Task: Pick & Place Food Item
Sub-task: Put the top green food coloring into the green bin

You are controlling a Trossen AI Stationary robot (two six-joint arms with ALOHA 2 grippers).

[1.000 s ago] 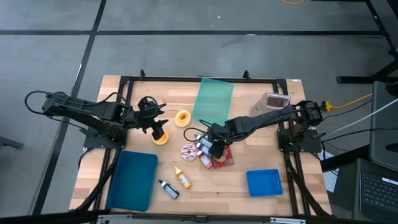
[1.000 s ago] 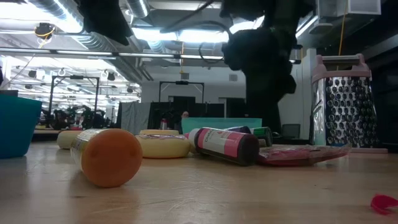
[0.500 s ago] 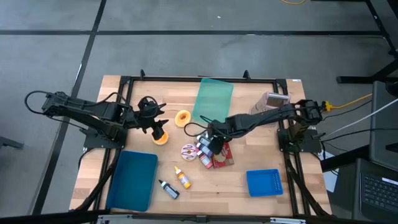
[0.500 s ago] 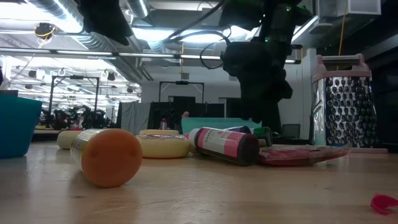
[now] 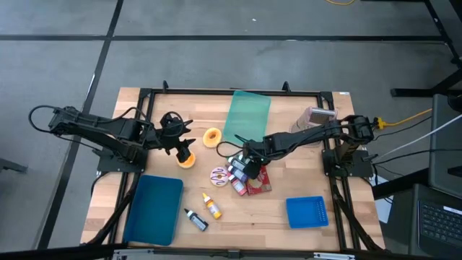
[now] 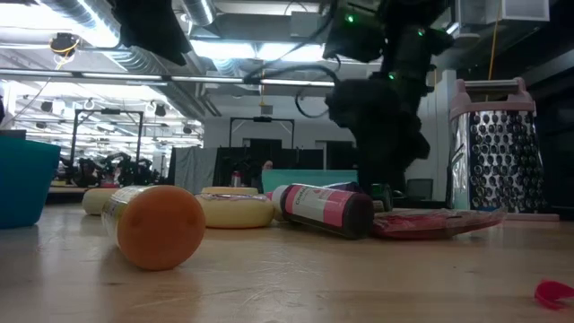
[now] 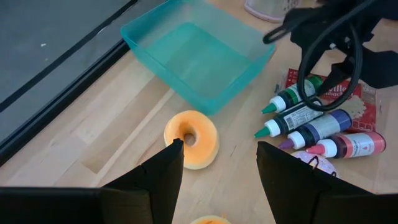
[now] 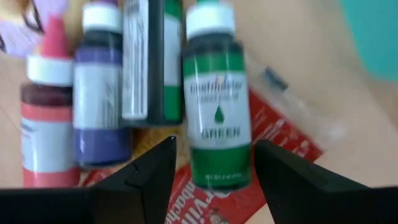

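We hold our right end effector (image 5: 244,163) low over the row of food-colouring bottles near the middle of the tabletop (image 5: 289,191), pointing steeply down. Its fingers stand apart and hold nothing; in the right wrist view they frame the green bottle (image 8: 218,102), which lies on its side on a red packet (image 8: 205,202), just beside a second green-capped bottle (image 8: 151,59), a purple one (image 8: 101,84) and a red one (image 8: 46,121). We judge this spread is set to straddle the green bottle across its width, since its neighbours leave little room.

Our left end effector (image 7: 214,168) waits raised on the other side, also open and empty, looking over a yellow donut (image 7: 191,139) and the teal bin (image 7: 199,53), likely the drop spot. We keep it clear so the arms do not cross.
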